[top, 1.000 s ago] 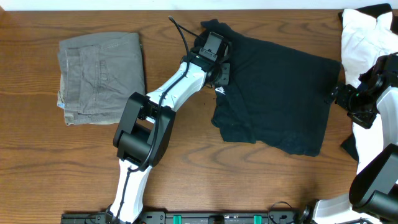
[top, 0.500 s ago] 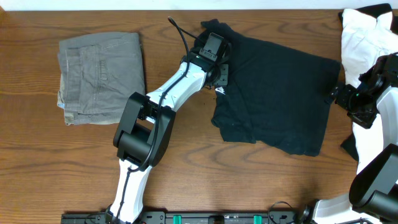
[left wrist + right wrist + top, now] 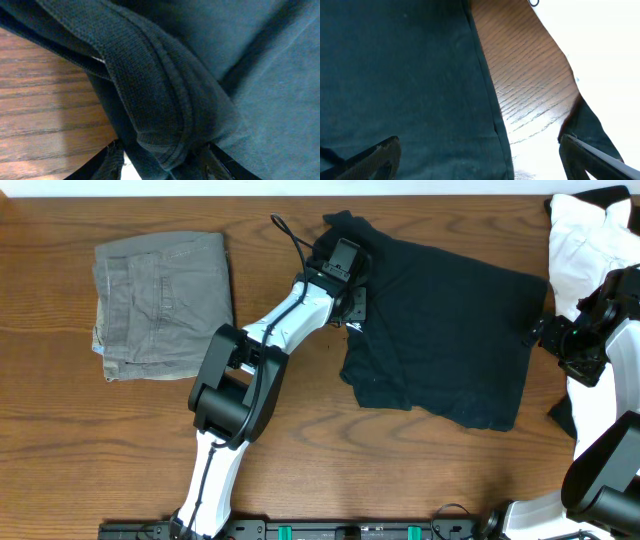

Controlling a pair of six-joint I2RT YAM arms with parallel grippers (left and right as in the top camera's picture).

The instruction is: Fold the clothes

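Note:
The clothes, a black T-shirt [image 3: 450, 330], lie spread across the middle right of the table. My left gripper [image 3: 350, 268] sits at the shirt's upper left corner. In the left wrist view a bunched ribbed collar fold [image 3: 160, 100] runs down between the fingers, and the left gripper [image 3: 162, 167] is part open around it. My right gripper [image 3: 543, 333] hovers at the shirt's right edge. In the right wrist view it [image 3: 485, 160] stands wide open, straddling the shirt's hem [image 3: 492, 100], with nothing gripped.
Folded grey-green trousers [image 3: 165, 305] lie at the left. A white garment [image 3: 585, 240] is piled at the back right corner beside the right arm. Bare wood [image 3: 330, 460] shows in front of the shirt.
The left arm's elbow has shifted slightly to the right; its gripper stays on the shirt's collar. The right arm has not moved.

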